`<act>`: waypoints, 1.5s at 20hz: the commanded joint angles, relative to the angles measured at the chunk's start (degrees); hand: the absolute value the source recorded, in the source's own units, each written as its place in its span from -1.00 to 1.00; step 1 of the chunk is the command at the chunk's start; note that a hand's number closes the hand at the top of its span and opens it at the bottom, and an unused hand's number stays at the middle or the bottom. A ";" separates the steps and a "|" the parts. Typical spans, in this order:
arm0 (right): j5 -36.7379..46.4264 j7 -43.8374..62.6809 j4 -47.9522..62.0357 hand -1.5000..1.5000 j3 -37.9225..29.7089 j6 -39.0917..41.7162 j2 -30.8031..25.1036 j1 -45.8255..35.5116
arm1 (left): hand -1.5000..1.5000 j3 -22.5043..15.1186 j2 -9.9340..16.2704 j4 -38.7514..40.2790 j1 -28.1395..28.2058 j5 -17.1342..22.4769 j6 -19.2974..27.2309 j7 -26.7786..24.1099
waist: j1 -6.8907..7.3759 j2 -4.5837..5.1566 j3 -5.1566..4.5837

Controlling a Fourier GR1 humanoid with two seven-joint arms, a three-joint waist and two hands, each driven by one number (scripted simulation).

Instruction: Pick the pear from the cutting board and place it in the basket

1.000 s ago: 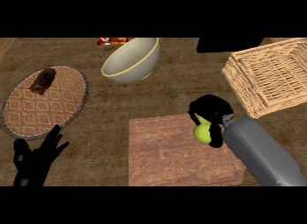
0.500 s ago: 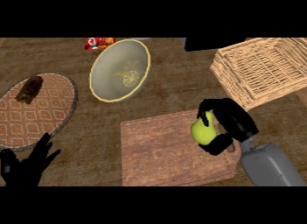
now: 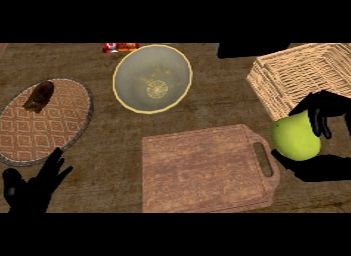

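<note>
At three o'clock in the head view, the black right hand (image 3: 327,150) curls its fingers and thumb round the yellow-green pear (image 3: 295,138), holding it just off the right edge of the brown wooden cutting board (image 3: 204,169), beside the board's handle slot. The pear sits between the board and the woven wicker basket (image 3: 303,75), which lies at about one to two o'clock, its near rim just beside the fingers. At seven o'clock the black left hand (image 3: 32,186) rests with straight, spread fingers near the lower edge. A round cream bowl with a yellow rim (image 3: 152,78) stands at twelve o'clock, and a round patterned orange plate (image 3: 39,121) at nine o'clock carries a small brown item (image 3: 39,96). Everything stands on the dark wooden counter (image 3: 104,150).
</note>
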 commanded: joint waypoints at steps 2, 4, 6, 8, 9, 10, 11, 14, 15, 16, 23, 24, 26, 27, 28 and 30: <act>-10.46 13.28 -10.17 1.00 -14.39 4.66 -6.71 -1.82 | 0.00 -1.99 -0.58 1.92 -0.29 -1.26 -0.04 3.00 | 2.46 0.92 -0.47; -13.54 19.38 -10.81 1.00 -16.89 4.86 -7.86 -5.73 | 0.00 -3.31 -1.99 6.18 -2.17 -2.35 -0.56 1.73 | 2.95 1.15 -0.53; -19.39 24.27 -8.00 1.00 -22.60 6.17 -12.02 -11.39 | 0.00 -1.53 1.03 1.93 -0.24 -0.81 -2.47 2.99 | 4.24 1.04 -0.48; -21.32 26.69 -2.30 1.00 -25.63 7.04 -17.04 -16.98 | 0.00 -0.47 1.16 4.95 -3.30 0.13 -3.63 3.18 | 4.63 1.34 -0.51; -20.84 23.15 -0.07 1.00 -25.56 7.73 -16.87 -14.87 | 0.00 -3.07 -1.63 7.65 -5.37 -2.68 -1.97 2.36 | 4.67 1.53 -0.44; -22.38 27.20 -1.81 1.00 -26.53 7.60 -18.10 -16.17 | 0.00 -1.81 -0.32 3.70 -4.79 -1.90 -1.31 5.71 | 4.88 1.37 -0.42; -20.15 25.51 3.97 1.00 -24.99 7.89 -19.45 -18.11 | 0.00 -2.08 -0.56 6.25 -4.15 -2.09 -3.30 1.83 | 5.44 1.57 -0.44; -18.09 18.89 12.57 1.00 -24.90 9.06 -20.87 -18.73 | 0.00 -0.07 -0.06 10.92 -7.22 -1.42 -4.95 0.35 | 5.67 1.85 -0.44; -18.24 19.63 15.03 1.00 -24.96 9.66 -23.01 -21.20 | 0.00 -3.68 -3.62 6.25 -4.72 -4.04 -0.70 2.19 | 6.04 1.74 -0.41; -17.82 17.29 15.42 1.00 -25.12 9.97 -22.65 -19.81 | 0.00 -2.96 -3.62 7.15 -4.65 -4.16 -0.89 0.99 | 5.79 1.68 -0.40; -9.61 8.23 28.76 1.00 -19.89 6.48 -23.37 -25.67 | 0.00 -3.08 -3.19 5.38 -5.69 -4.82 -1.56 4.08 | 6.35 1.78 -0.40; -9.94 7.72 29.07 1.00 -19.25 6.41 -22.10 -25.23 | 0.00 -0.54 -0.79 5.99 -5.79 -2.20 -4.77 4.15 | 6.22 1.74 -0.40; -9.83 -0.18 36.32 1.00 -21.06 5.72 -21.25 -24.07 | 0.00 -2.26 -3.40 7.60 -5.45 -3.94 -3.30 1.36 | 6.36 1.96 -0.37; -10.17 2.13 35.62 1.00 -20.72 5.71 -21.13 -24.62 | 0.00 0.00 -0.73 5.36 -5.67 -3.37 -3.37 4.68 | 6.09 1.72 -0.37; -10.57 -1.41 42.76 1.00 -22.08 6.90 -23.38 -27.29 | 0.00 -0.48 -1.14 6.70 -6.55 -2.78 -4.72 3.89 | 6.57 1.98 -0.36; -9.81 0.10 43.89 1.00 -20.82 3.72 -19.51 -27.44 | 0.00 -1.15 -1.25 4.24 -2.27 -2.75 -5.34 2.64 | 6.90 1.84 -0.36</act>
